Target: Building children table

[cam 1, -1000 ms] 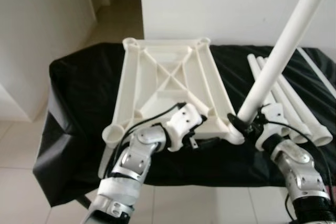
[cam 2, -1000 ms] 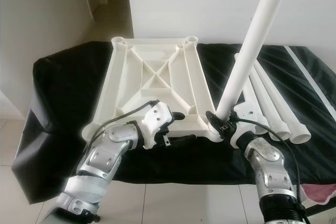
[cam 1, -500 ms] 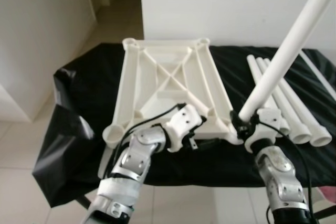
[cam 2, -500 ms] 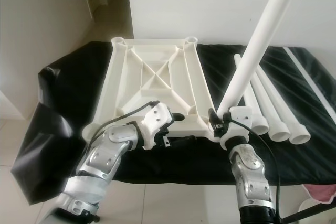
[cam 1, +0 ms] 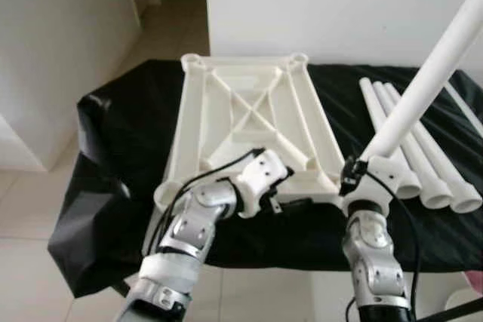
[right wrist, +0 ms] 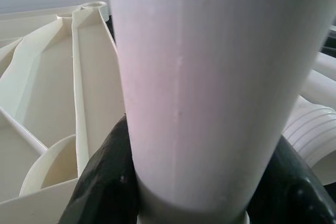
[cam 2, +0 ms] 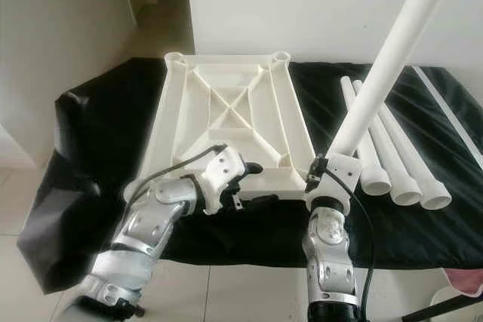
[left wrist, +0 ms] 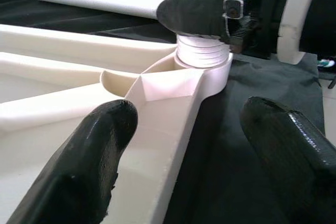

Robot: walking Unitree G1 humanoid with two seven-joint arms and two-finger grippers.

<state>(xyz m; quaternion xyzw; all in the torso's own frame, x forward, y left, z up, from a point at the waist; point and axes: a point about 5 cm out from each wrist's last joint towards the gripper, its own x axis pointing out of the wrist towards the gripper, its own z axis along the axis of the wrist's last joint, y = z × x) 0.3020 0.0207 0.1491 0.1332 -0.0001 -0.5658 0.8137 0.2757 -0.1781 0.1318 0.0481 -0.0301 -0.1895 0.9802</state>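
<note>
An upside-down cream plastic tabletop [cam 1: 249, 122] with ribbed underside lies on the black-draped bench [cam 1: 113, 133]. The right gripper [right wrist: 178, 192] has its fingers [right wrist: 102, 179] clamped round a long white plastic tube leg [cam 2: 377, 88], standing tilted in the tabletop's near corner socket [left wrist: 202, 66]. The left gripper [left wrist: 184, 156] rests at the tabletop's near edge, fingers [left wrist: 89, 150] spread wide, holding nothing. Three more white tube legs [cam 1: 423, 164] lie beside the tabletop.
</note>
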